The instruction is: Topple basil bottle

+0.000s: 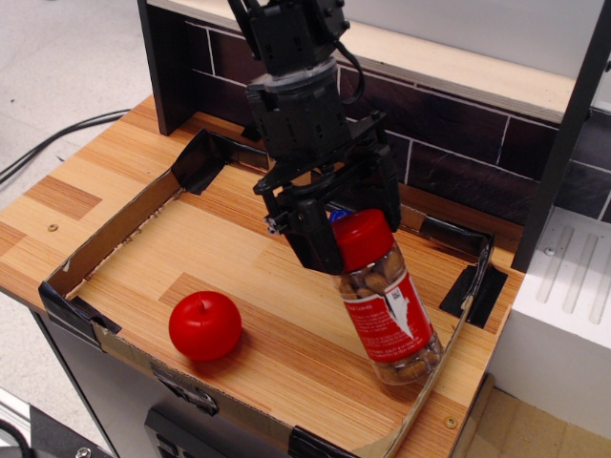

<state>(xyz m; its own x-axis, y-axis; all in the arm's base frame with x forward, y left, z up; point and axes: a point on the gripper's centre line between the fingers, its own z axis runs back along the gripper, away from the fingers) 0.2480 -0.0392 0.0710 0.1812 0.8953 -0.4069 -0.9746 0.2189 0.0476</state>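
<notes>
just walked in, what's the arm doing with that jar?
The gripper is around the red lid of the basil bottle, tipping it. The bottle leans with its lid toward the back left and its base near the tray's front right wall; it isn't lying flat yet. The red apple sits apart at front left, untouched.

The counter [229, 248] is a wood-grain surface in light and darker orange planks, fenced by a low cardboard wall [105, 239] patched with black tape at its corners. On it, near the front edge, rests a round red apple [204, 325]. Toward the right, the basil bottle [387, 301] leans steeply, its base down near the right cardboard wall and its red lid raised toward the back. A small blue object [336, 216], possibly the grapes, shows behind the lid, mostly hidden.
</notes>
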